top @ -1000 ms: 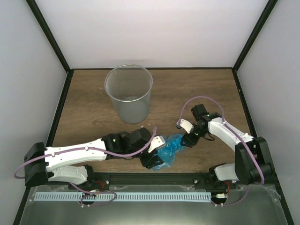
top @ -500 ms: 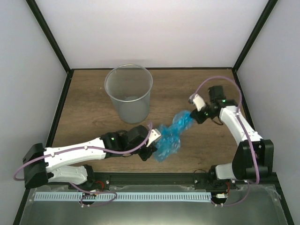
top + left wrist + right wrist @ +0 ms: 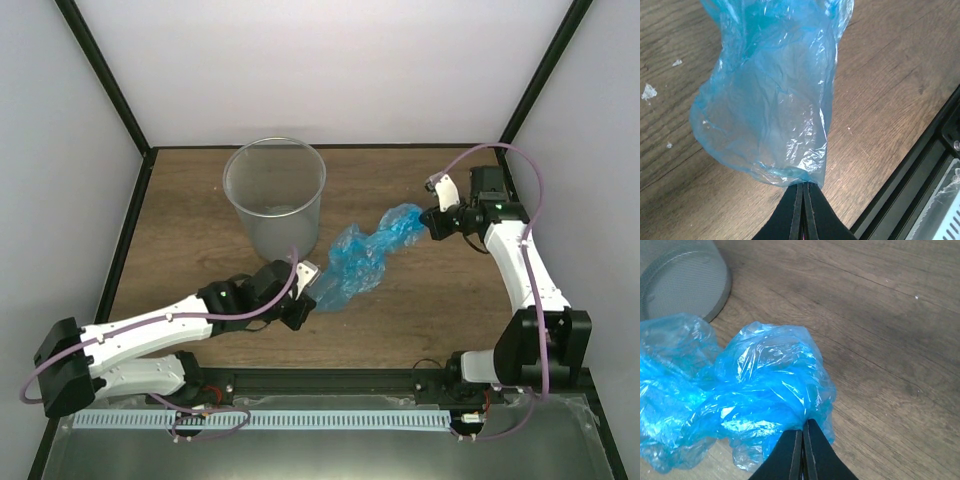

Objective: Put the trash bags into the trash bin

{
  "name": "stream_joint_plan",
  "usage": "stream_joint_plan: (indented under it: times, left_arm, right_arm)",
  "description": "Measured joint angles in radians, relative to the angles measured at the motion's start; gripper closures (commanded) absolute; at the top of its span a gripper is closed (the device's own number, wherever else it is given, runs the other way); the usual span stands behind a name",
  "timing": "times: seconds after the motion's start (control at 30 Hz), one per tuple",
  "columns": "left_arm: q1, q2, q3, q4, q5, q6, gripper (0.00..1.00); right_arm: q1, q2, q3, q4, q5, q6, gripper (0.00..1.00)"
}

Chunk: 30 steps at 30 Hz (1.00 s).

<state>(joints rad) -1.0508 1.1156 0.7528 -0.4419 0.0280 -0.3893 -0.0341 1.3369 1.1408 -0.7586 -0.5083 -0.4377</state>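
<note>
A crumpled light-blue trash bag (image 3: 365, 255) is stretched between my two grippers above the wooden table. My left gripper (image 3: 312, 290) is shut on its lower left end, just in front of the trash bin's base; the film (image 3: 770, 100) bulges out from the pinched jaws of that gripper (image 3: 805, 186). My right gripper (image 3: 428, 220) is shut on the upper right end, where the plastic (image 3: 755, 390) bunches at the closed tips of the gripper (image 3: 803, 424). The trash bin (image 3: 275, 200), a round translucent grey bucket, stands upright at the back left, and its base (image 3: 685, 282) shows in the right wrist view.
The wooden table (image 3: 420, 310) is bordered by black frame posts and white walls. A black rail (image 3: 330, 380) runs along the near edge, seen also at the lower right (image 3: 920, 175) of the left wrist view. Small white flecks (image 3: 649, 91) lie on the wood.
Both grippers have shut on the bag. The right arm drew its end back and to the right; the left moved left toward the bin. The bag went from a crumpled heap to stretched out.
</note>
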Motion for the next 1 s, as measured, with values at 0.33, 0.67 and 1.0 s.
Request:
stream_joint_plan:
  times: [0.33,0.67,1.0]
  left_arm:
    - [0.002,0.011,-0.023,0.016,0.002,-0.012,0.96]
    - [0.001,-0.01,0.006,0.018,0.042,0.005,0.22]
    - [0.001,-0.101,0.066,0.013,0.066,0.015,0.1]
  right_arm:
    - [-0.072,0.124,-0.031,0.086,0.097,0.182,0.93]
    - [-0.087,0.005,-0.065,0.105,0.107,0.191,0.36]
    - [-0.086,-0.106,-0.109,0.047,0.059,0.078,0.35]
